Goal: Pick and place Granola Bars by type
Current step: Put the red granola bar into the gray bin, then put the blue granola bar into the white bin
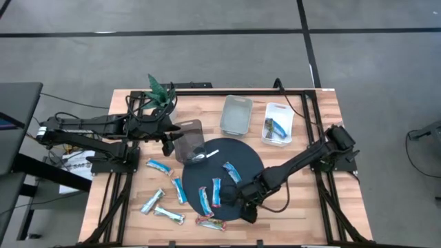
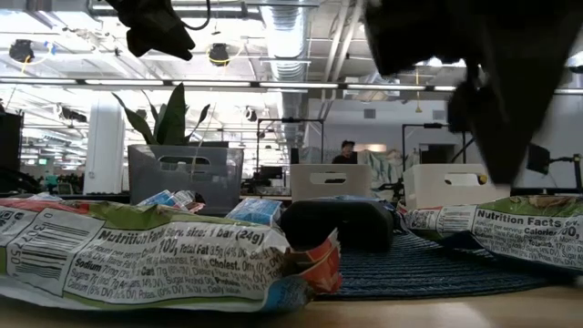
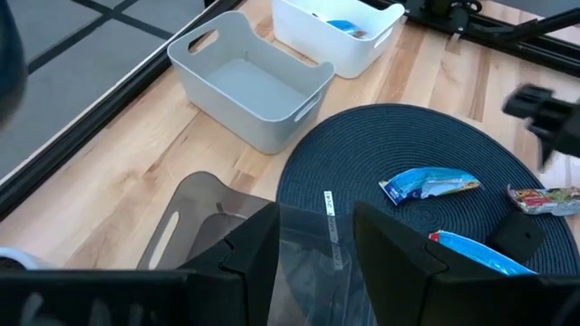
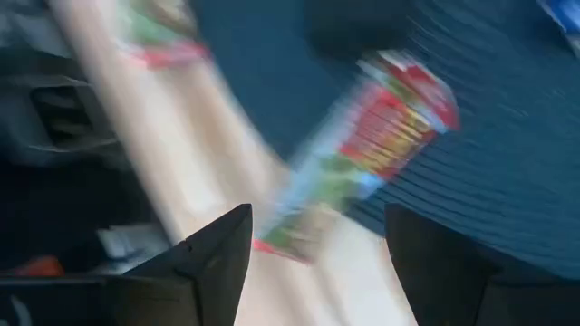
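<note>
We see the right gripper [image 1: 247,207] low over the near edge of the round dark mat [image 1: 249,160], its fingers [image 4: 213,263] partly open with nothing between them; just past them a red and green bar [image 4: 381,136] lies half on the mat and half on the wood. The left gripper [image 1: 167,140] hangs above a clear smoky bin [image 1: 189,139] at the mat's far left edge, its fingers [image 3: 245,263] partly open in the air. Blue bars [image 1: 216,191] lie on the mat, and more bars [image 1: 159,166], light blue and silvery, are scattered on the wooden table [image 1: 303,213] to the left of it, with another red and green one [image 1: 211,222] near the front edge. At the back stand an empty grey basket [image 1: 236,114] and a white basket [image 1: 278,123] with a bar in it, and a small green plant [image 1: 158,89] sits at the back left corner. From table height we see an open workshop with ceiling lights and ducts, and a person [image 2: 346,152] far off.
</note>
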Motion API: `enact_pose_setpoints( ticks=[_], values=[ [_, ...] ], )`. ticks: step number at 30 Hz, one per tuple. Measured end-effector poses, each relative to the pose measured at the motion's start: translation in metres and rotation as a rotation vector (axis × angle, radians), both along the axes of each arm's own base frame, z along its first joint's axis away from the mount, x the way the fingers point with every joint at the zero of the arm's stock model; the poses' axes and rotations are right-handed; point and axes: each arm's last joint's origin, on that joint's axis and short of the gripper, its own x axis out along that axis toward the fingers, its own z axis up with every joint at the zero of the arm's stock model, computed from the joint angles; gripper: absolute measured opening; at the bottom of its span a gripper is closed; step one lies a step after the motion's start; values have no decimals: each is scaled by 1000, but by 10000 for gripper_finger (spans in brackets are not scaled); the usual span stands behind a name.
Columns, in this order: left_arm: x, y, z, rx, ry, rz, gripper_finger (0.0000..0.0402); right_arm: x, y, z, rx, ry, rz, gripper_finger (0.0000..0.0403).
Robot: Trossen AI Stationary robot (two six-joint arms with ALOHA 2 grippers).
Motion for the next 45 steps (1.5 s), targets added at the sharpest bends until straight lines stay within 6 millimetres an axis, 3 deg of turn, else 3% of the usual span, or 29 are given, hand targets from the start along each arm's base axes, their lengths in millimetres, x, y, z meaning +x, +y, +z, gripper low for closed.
enact_pose_setpoints(
  ticks=[7,9,14,21,28,37,45],
  values=[
    [0,0,0,-1,2,-1,135,13,6,-24,18,7,31,243],
    [1,0,0,-2,-4,-2,135,9,3,-31,-10,65,28,243],
    [3,0,-1,-3,0,-3,134,14,1,-38,-11,88,-10,242],
    [8,-1,-4,-17,21,-22,134,17,-4,-37,-16,90,-27,200],
    [7,-1,-5,-6,26,-21,134,34,-12,-22,-14,19,-9,164],
    [7,-1,-4,-2,27,-27,134,45,-44,-9,-168,20,-23,147],
    [7,-1,-4,-2,27,-28,134,57,-90,-9,-199,27,-121,153]
  ],
)
